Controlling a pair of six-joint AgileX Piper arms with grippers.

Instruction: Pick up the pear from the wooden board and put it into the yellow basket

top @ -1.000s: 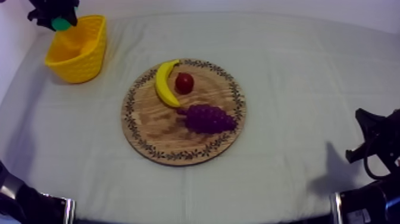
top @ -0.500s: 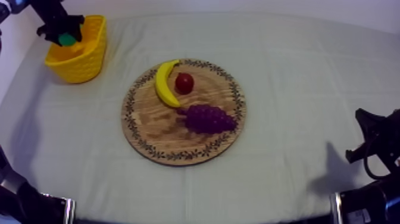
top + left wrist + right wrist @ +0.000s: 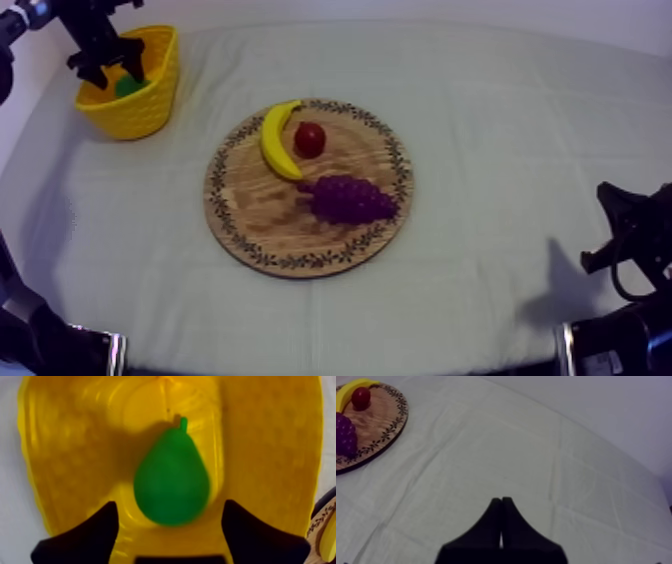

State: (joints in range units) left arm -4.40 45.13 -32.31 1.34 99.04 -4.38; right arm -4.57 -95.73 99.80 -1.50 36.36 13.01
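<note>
Green on yellow: the pear [image 3: 171, 478] lies on the floor of the basket [image 3: 270, 451], its stem pointing away from the arm. The left fingers [image 3: 95, 536] are spread wide to either side of it and hold nothing. From above they hang just inside the basket's rim, near the far left corner of the counter [image 3: 500, 300]. I judge the placing as good as done; what is left is getting the arm out cleanly.

That is where it could go wrong. The fingers are wide and low inside a narrow basket, so a slanted pull-out could hook a tip on the wall or rim. The basket looks light and would likely drag or tip, and the pear could roll out toward the counter's edge. Closing before rising could pinch the pear and lift it out. A straight rise with the fingers apart seems safest.

The right fingers [image 3: 486, 531] lie pressed together in a narrow wedge over bare cloth. They are well apart from the board [image 3: 260, 210] with its banana [image 3: 275, 140], small red fruit [image 3: 310, 139] and grapes [image 3: 350, 198], so they pose no threat where they are.
</note>
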